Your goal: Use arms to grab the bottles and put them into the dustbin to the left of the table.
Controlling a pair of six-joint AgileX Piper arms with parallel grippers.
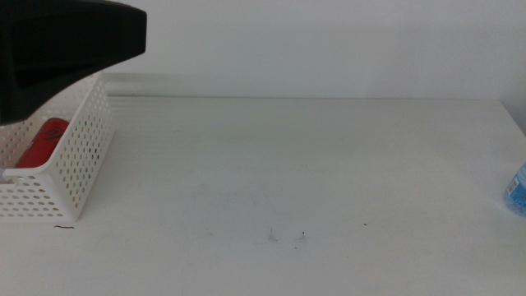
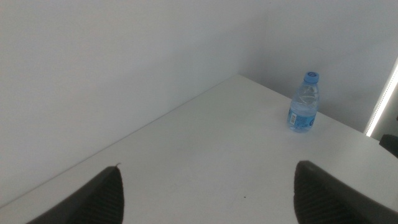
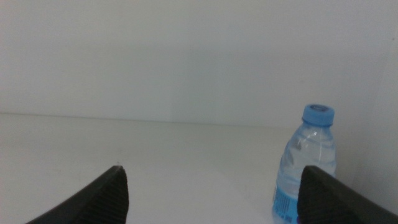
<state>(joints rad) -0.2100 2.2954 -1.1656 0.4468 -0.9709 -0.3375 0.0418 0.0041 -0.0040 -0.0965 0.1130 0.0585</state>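
White desk [image 1: 312, 164] mostly bare. Water bottle [image 3: 305, 168] upright at right edge, just beside right claw [image 3: 211, 193], spread, empty. Left claw [image 2: 208, 193] spread over dustbin [image 1: 49, 193], red can [image 1: 45, 141] inside. Right arm nearer.

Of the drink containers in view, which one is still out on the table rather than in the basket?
The clear water bottle with blue cap and label, upright at the table's right edge. The red can already lies inside the white perforated basket on the left.
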